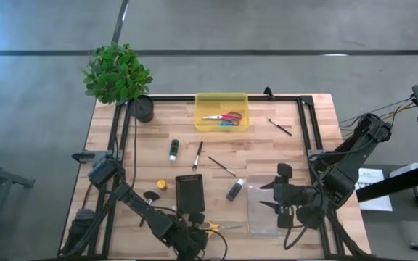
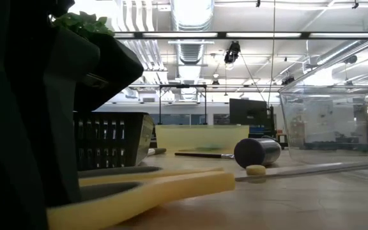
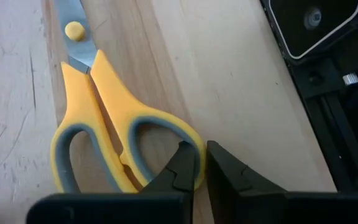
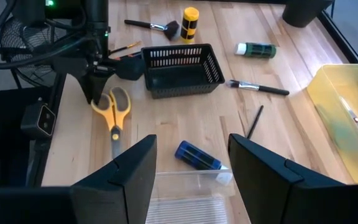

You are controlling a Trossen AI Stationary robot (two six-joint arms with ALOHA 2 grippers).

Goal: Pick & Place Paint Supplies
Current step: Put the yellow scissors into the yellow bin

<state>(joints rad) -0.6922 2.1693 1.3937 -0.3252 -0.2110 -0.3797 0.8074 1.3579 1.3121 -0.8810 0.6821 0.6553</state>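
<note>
Yellow-handled scissors [image 3: 98, 124] lie flat on the wood near the table's front edge [image 1: 222, 227], and my left gripper [image 3: 201, 152] is shut on one finger ring. Just beyond it stands a black basket [image 1: 189, 193]. The paint supplies lie loose on the table: a green tube [image 1: 173, 150], a dark blue tube [image 4: 197, 155], a yellow tube [image 4: 190, 22], thin brushes [image 1: 197, 155] [image 1: 222, 166] [image 1: 279, 127] and a wider brush [image 4: 157, 26]. My right gripper [image 4: 191, 174] hangs open above a clear container [image 1: 271, 210], holding nothing. My left gripper pinches the outer rim of the scissors' finger ring [image 3: 197, 169], the ring nearer the table's front edge. One finger [image 3: 180, 167] is inside the ring and the other [image 3: 229, 174] outside. The fingers slant down from above. The scissors lie flat on the table.
A yellow bin [image 1: 222, 129] at the far middle holds red-and-teal scissors. A potted plant [image 1: 118, 72] stands at the far left corner. Black frame rails [image 1: 307, 138] run along the table's sides. The dark blue tube lies between the basket and the clear container.
</note>
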